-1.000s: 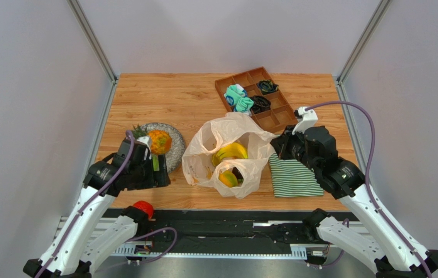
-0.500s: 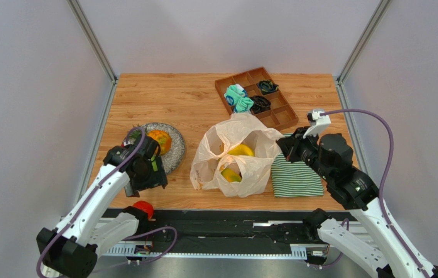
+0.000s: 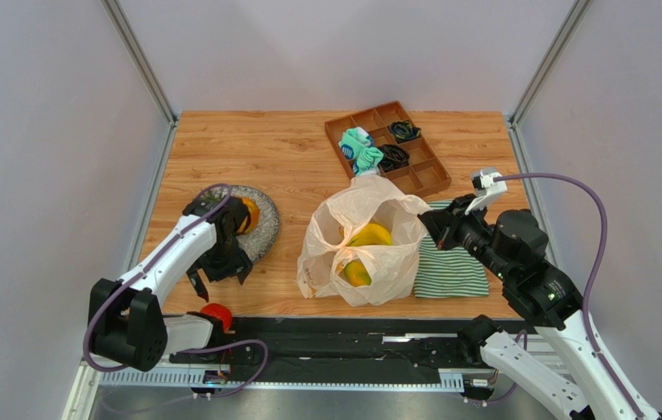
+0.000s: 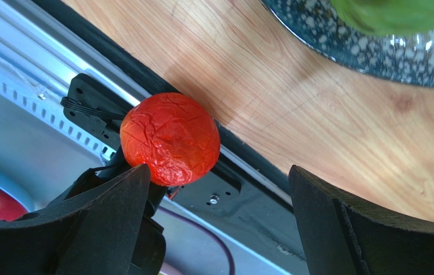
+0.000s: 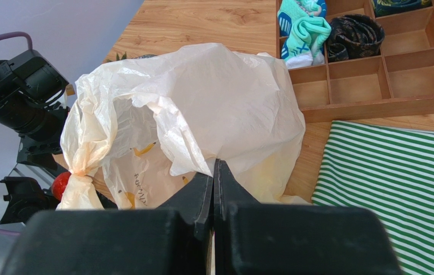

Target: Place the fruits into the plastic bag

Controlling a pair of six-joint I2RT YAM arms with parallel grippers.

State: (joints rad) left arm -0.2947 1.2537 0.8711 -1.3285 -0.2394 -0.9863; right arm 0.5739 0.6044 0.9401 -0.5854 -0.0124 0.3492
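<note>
A red round fruit (image 3: 217,313) sits on the black rail at the table's near edge. My left gripper (image 3: 218,282) hangs just above it, open and empty. In the left wrist view the red fruit (image 4: 170,139) lies by the left finger, and the gripper (image 4: 218,172) stands wide open. The orange pineapple (image 3: 247,213) is on a speckled plate (image 3: 266,234). The plastic bag (image 3: 360,236) stands mid-table, holding a yellow banana (image 3: 369,234) and a yellow-orange fruit (image 3: 354,271). My right gripper (image 3: 426,220) is shut on the bag's right rim; the bag (image 5: 225,97) fills the right wrist view, with the gripper (image 5: 214,166) pinching it.
A wooden compartment tray (image 3: 420,179) with teal and black cloth bundles stands behind the bag. A green-and-white striped cloth (image 3: 452,262) lies under my right arm. The black rail (image 3: 352,328) runs along the near edge. The plate's rim (image 4: 374,57) is close to my left gripper.
My left gripper swung from beside the plate toward the near edge and now hangs over the red fruit. My right gripper moved right, dragging the bag with it.
</note>
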